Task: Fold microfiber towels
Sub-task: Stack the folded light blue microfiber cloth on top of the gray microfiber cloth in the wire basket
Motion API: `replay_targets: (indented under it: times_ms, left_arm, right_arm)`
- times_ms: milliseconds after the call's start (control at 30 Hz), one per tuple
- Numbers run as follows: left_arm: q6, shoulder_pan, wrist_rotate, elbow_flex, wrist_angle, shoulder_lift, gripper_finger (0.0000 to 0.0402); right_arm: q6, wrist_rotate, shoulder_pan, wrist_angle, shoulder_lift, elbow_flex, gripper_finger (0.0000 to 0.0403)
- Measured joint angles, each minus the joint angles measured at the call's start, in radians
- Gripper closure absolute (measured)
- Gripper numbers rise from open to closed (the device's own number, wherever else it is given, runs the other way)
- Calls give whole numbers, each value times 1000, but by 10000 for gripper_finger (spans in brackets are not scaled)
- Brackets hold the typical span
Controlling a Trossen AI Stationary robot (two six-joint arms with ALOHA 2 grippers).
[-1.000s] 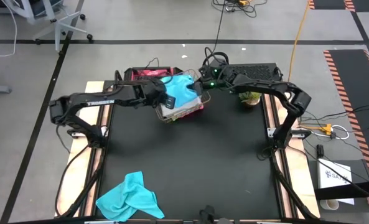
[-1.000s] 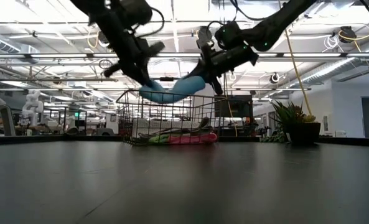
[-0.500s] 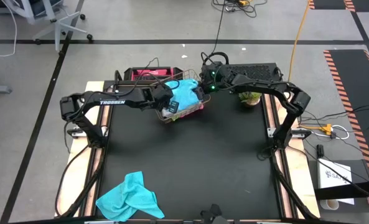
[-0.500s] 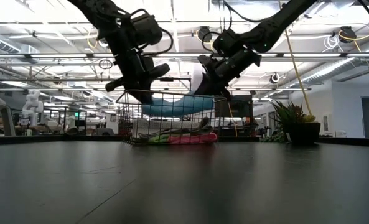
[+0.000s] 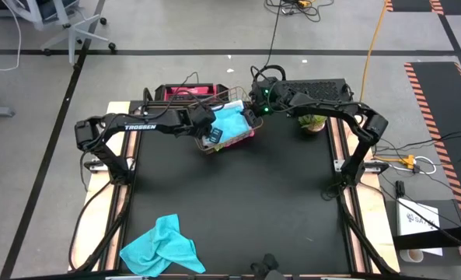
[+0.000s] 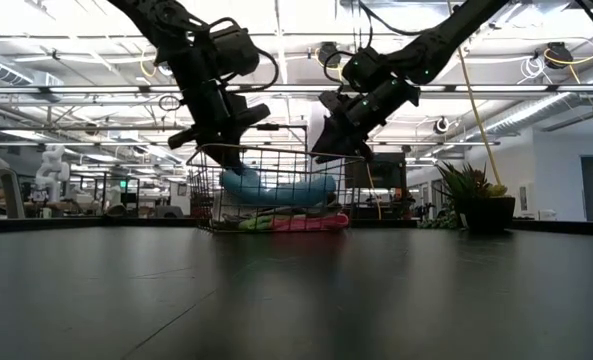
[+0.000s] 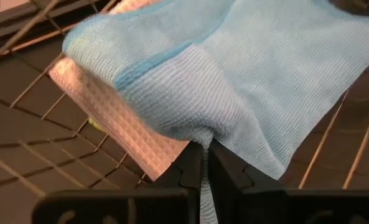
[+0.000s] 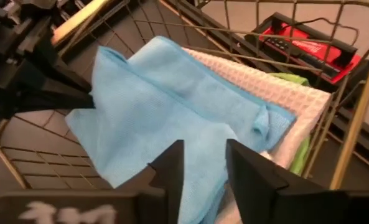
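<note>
A folded turquoise towel (image 5: 230,123) (image 8: 153,106) lies in the copper wire basket (image 5: 246,134) (image 6: 201,190) at the table's far middle. It rests on a stack of pink (image 7: 109,106), white (image 8: 277,93) and lime green (image 8: 296,78) cloths. My left gripper (image 7: 204,155) (image 6: 228,165) reaches into the basket from the left, shut on that towel. My right gripper (image 8: 203,165) (image 6: 328,152) stands open above the basket's right rim, its fingers apart over the towel's edge. A second turquoise towel (image 5: 162,247) lies crumpled at the near left. My left gripper pinches a bunched bit of the turquoise towel's edge (image 7: 203,138) between its two fingers. The fingers slant down into the basket from the table's left. From the pinch the cloth spreads out slack over the white cloth beneath it.
A red and black case (image 5: 179,93) (image 8: 308,46) lies behind the basket. A small potted plant (image 5: 313,122) (image 6: 476,200) stands at the far right. The black table top (image 5: 238,202) stretches bare between the basket and the crumpled towel.
Both grippers have come down with the turquoise towel, which hung strung between them above the basket. It now lies inside on the stack. My right gripper has tipped and let go of its end, which has dropped away from the fingers. My left gripper keeps its hold.
</note>
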Motion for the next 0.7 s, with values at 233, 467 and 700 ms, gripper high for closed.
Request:
replay_targets:
  times_ms: [233, 467, 700]
  left_arm:
    - [39, 6, 33, 0, -82, 0, 380]
    - [51, 6, 84, 1, -120, -1, 361]
    - [29, 10, 124, 3, -138, -3, 282]
  right_arm:
    - [-25, 11, 5, -32, 0, 0, 258]
    - [-2, 8, 18, -25, 0, 0, 266]
    - [-6, 6, 41, -25, 0, 0, 278]
